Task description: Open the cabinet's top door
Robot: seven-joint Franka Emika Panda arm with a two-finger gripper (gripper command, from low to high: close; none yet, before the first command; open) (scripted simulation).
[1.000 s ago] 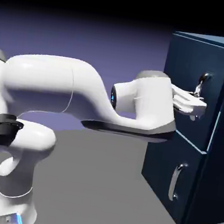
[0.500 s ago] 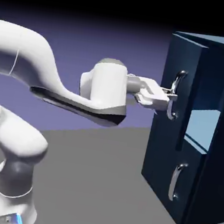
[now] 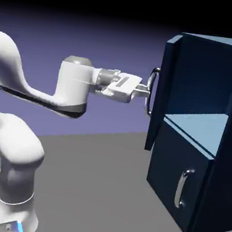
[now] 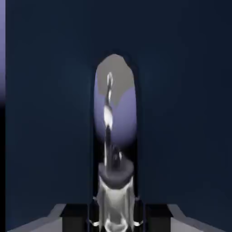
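My gripper (image 3: 145, 91) is clenched on the silver handle (image 3: 151, 92) of the top door (image 3: 164, 94), which stands swung wide at the cabinet's (image 3: 180, 169) exterior-view left edge, above the lower panel (image 3: 177, 158); pulling straight instead of along its arc could make me slip off.

A plain, flat dark-grey floor (image 3: 91, 193) spreads across the lower part of the exterior view, its far edge slanting up toward the right. Beyond that edge stands a smooth blue-violet backdrop (image 3: 118, 47), darkening to black at the top.
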